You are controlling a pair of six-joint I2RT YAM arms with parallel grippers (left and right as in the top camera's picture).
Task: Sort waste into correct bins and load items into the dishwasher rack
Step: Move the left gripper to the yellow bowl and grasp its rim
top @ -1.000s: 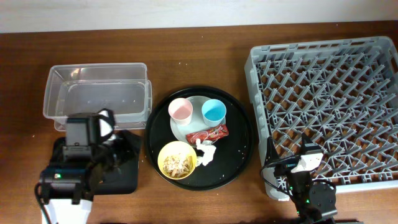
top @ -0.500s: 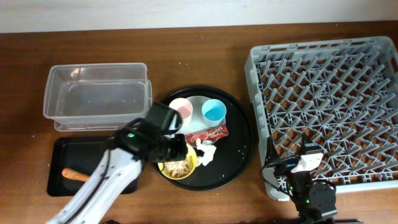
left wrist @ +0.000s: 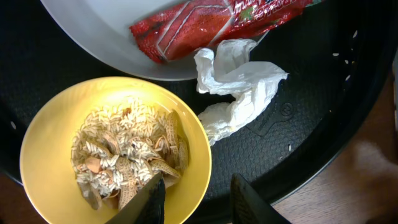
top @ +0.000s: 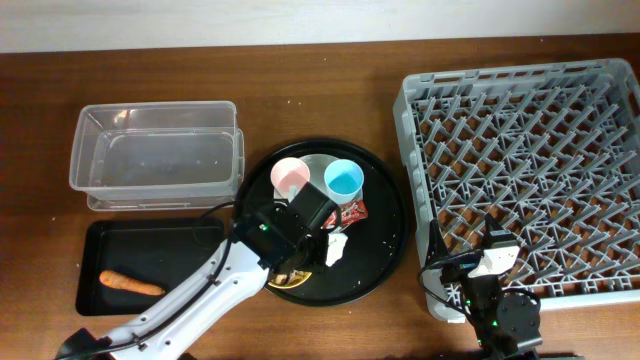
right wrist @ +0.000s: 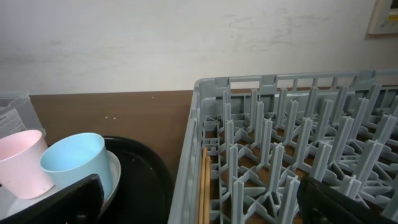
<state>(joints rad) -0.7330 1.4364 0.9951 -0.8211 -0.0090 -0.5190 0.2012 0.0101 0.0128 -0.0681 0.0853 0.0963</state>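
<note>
1. Overhead view: the clear tub (top: 160, 165) has nothing in it. The small black tray (top: 150, 245) beside it holds the carrot (top: 130, 285).
2. The big round black tray (top: 385, 250) on the desk (top: 320, 90) holds the plate (top: 318, 165) with the pink cup (top: 291, 177) and the blue cup (top: 343, 180) on it.
3. The red wrapper (left wrist: 211, 22) lies on the plate. The white tissue (left wrist: 239, 87) lies just beside the yellow bowl (left wrist: 37, 140), which is full of pale grains (left wrist: 124, 155).
4. The left pincer (left wrist: 198, 190) is partly apart over the bowl's rim and grips nothing.
5. The right pincer (right wrist: 199, 199) is wide apart and empty, next to the grey rack (top: 520, 150).
6. A second ago the left arm covered the small black tray. Now it reaches over the bowl, and the carrot shows. The right arm has not moved.
</note>
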